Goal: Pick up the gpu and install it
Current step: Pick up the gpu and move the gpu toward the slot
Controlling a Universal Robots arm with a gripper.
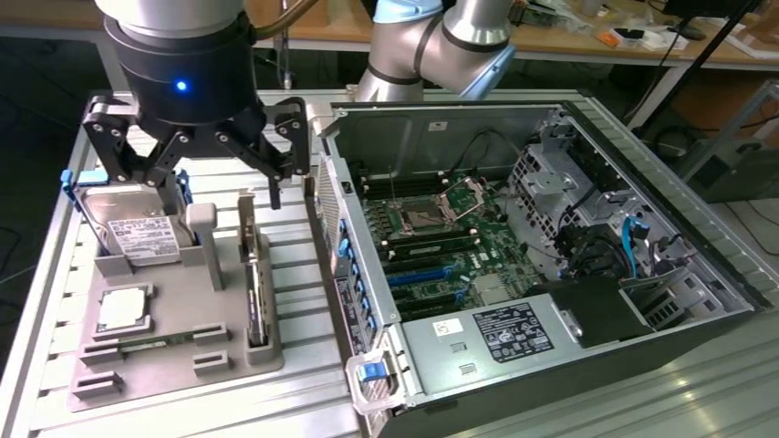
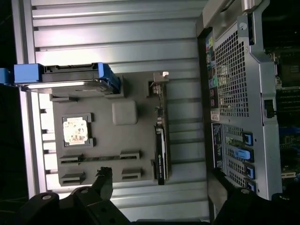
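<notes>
**Robotics lab bench, set up for computer assembly**
A ribbed metal table (image 1: 298,392) carried a grey parts fixture (image 1: 171,365) directly beneath the gripper (image 1: 195,187) and an opened computer case (image 1: 439,128) just beside it. Beyond the robot arm (image 1: 426,46) stood wooden workbenches (image 1: 566,43), cluttered with small items and cables.

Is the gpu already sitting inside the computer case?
No, the gpu stands on its edge in the grey holder beside the open computer case.
</notes>
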